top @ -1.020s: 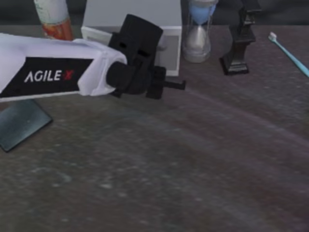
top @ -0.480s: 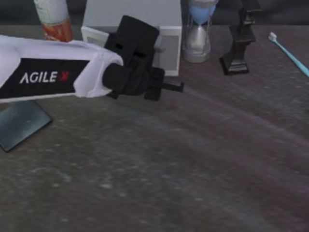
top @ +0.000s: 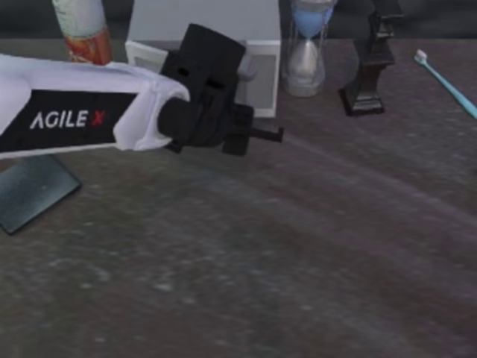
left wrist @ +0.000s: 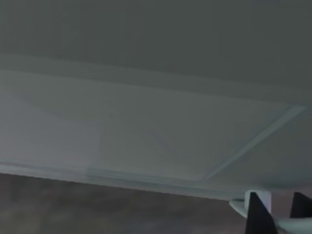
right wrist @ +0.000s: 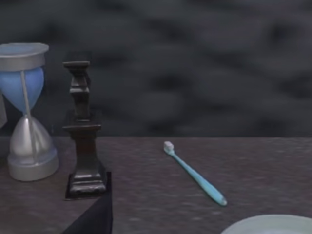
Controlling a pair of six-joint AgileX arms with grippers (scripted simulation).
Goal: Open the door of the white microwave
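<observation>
The white microwave [top: 205, 30] stands at the far edge of the table [top: 298, 261], left of centre in the top view, and serves as the reference point here.

Clearances: the ground in front of the microwave is open tabletop, and nothing lies there except a dark flat slab [top: 33, 190] well off to the front left. Just beside the microwave on its right stands an hourglass [top: 307, 48] with blue glass; beyond that stand a dark statuette [top: 370, 63] and, farther right, a light blue toothbrush [top: 447, 78]. On the microwave's left, a white and orange canister [top: 82, 30] stands close to its corner. The right wrist view shows a pale plate rim [right wrist: 270, 225] on the table; its position relative to the microwave cannot be told.

The door [top: 257, 82] faces the open tabletop. Most of it is covered from above by the left arm, which reaches in from the left. The left wrist view shows its grey window [left wrist: 146, 126] within a pale frame, seen very close.

The left gripper [left wrist: 275, 217] is at the microwave's front. Its two dark fingertips [left wrist: 256, 217] straddle a white bar, apparently the handle [left wrist: 258, 207], with a narrow gap between them. Whether they are pressing on it cannot be told.

The right gripper is out of the top view. The right arm is off to the microwave's right.
</observation>
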